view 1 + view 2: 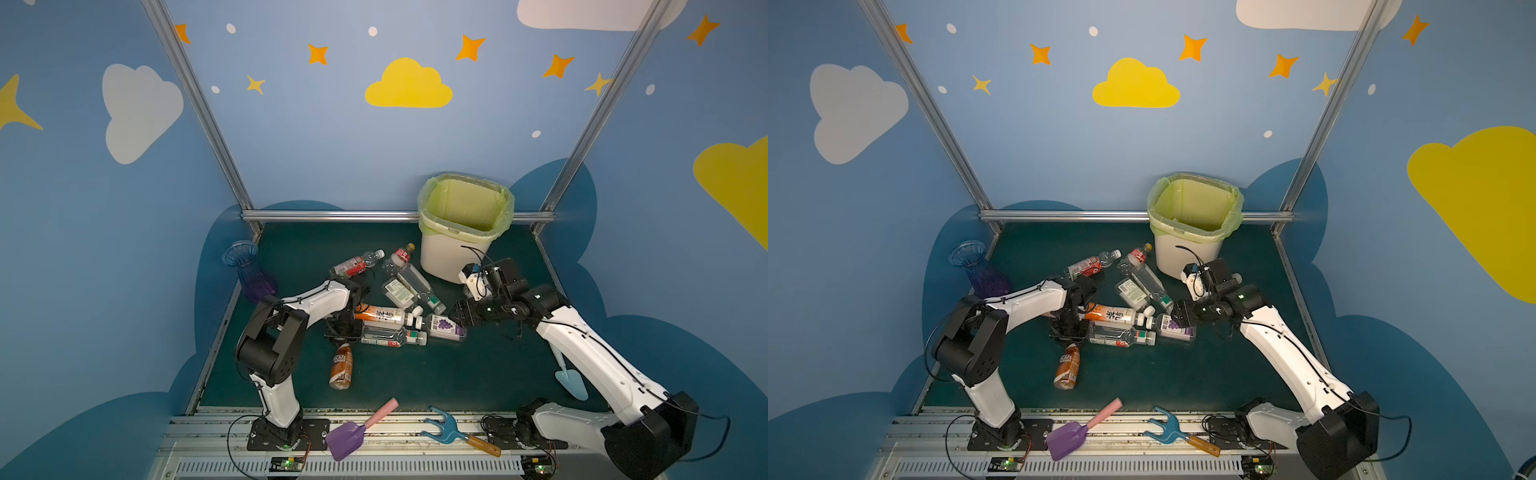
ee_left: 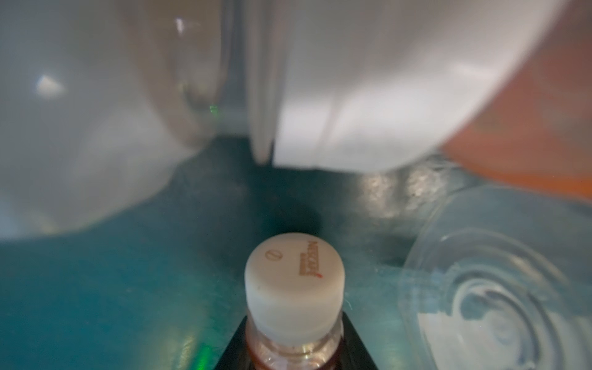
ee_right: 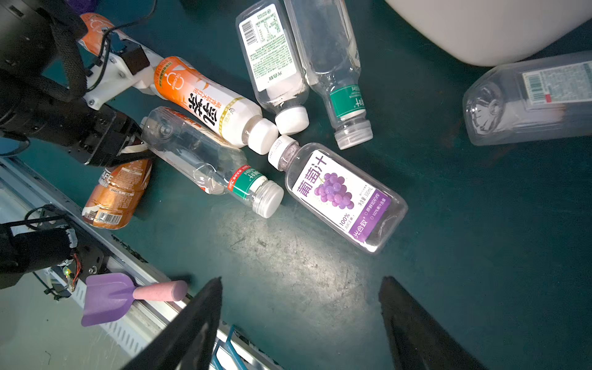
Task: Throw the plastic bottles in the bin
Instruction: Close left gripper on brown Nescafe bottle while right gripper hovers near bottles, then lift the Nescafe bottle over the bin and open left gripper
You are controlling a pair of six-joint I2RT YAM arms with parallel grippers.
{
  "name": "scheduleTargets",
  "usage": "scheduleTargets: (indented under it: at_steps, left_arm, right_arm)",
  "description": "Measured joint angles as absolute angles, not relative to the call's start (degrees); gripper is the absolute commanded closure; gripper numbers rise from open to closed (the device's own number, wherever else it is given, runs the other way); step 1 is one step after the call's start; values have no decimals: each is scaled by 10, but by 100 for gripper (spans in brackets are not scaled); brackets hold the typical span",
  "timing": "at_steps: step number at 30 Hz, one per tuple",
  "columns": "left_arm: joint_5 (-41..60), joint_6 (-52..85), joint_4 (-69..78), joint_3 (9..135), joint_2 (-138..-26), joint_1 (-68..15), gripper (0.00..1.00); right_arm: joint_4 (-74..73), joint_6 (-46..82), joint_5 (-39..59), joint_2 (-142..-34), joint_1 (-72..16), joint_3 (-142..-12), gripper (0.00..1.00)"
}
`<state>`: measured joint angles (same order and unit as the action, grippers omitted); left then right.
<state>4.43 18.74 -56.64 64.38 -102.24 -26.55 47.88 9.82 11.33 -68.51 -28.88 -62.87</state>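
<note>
Several plastic bottles lie in a heap mid-mat. My left gripper [image 1: 341,336] [image 2: 294,342] is shut on the neck of the brown coffee bottle [image 1: 341,368] [image 3: 117,195], just under its white cap [image 2: 294,278]; the bottle lies on the mat. Beside it lie an orange-label bottle [image 1: 382,314] and a clear bottle [image 1: 392,336]. My right gripper [image 1: 459,313] [image 3: 299,298] hangs open and empty over the mat next to the purple grape bottle [image 1: 444,327] [image 3: 342,195]. The cream bin [image 1: 440,257] [image 1: 1183,253] with its yellow-green liner stands behind, at the back right.
A blue-purple vase [image 1: 249,270] stands at the left edge. A purple shovel [image 1: 357,430] and a blue fork [image 1: 453,430] lie on the front rail, with a blue trowel [image 1: 571,380] under my right arm. Another clear bottle [image 3: 528,102] lies by the bin's base.
</note>
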Motion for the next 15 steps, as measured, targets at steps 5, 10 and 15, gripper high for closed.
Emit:
scheduleTargets:
  at_steps: [5,10,15]
  left_arm:
    - [39,189,-582,660,-1018,-265,71]
    - [31,190,-610,718,-985,-265,71]
    - [27,191,-639,786,-932,-258,70]
  right_arm:
    - [479,102,110,-685,-289,-629,22]
    - [479,102,109,-685,-289,-629,22]
    - [481,102,109,-690,-289,-638,22]
